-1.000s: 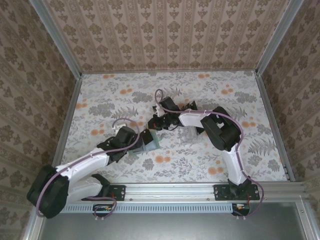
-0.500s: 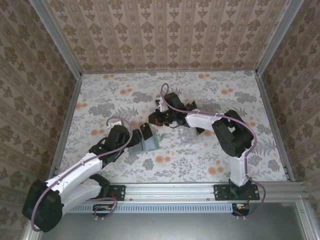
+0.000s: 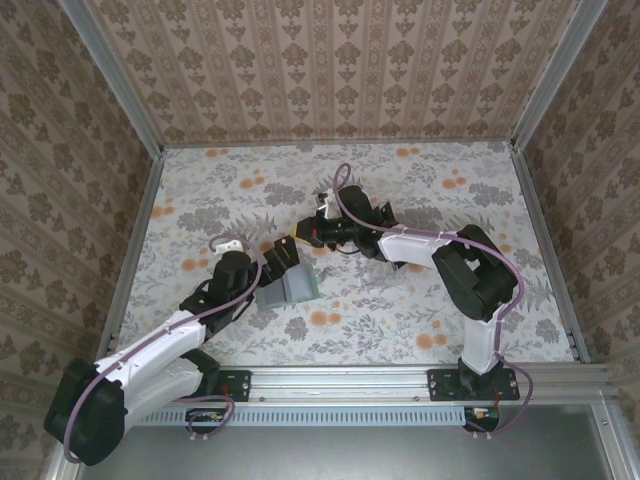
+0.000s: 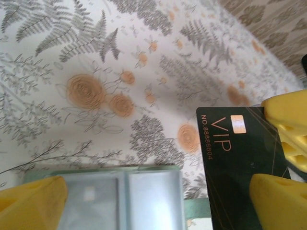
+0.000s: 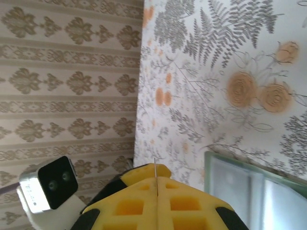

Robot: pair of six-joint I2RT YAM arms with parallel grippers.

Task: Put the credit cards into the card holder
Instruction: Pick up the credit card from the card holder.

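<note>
- Credit card (image 4: 235, 163): glossy black with gold "VIP" print. In the left wrist view it sits at about 4 o'clock, its lower corner just beside the right-hand edge of the card holder (image 4: 124, 201).
- The card holder lies flat on the counter (image 3: 200, 190), grey-green with pale pockets facing up. From the top it's a bit toward 8 o'clock from the counter's middle.
- The right hand (image 5: 156, 175) is pinched tight on the card. You can see the card edge as a thin line between the yellow pads (image 5: 129, 206). It comes in from the holder's 1 o'clock side.
- The left hand (image 4: 158, 191) is spread wide and grips nothing, raised above the holder with one finger by the card.
- My read is that the card is being brought to the left hand for a handover. After that I'd drop the card low and nearly flat, with its leading edge square to the pocket mouth. I honestly can't tell which edge the pocket opens on.
- I'd have the free hand press the holder down first. A thin sleeve like that will probably skate across the cloth when pushed.
- Let go only once the card is well inside.
</note>
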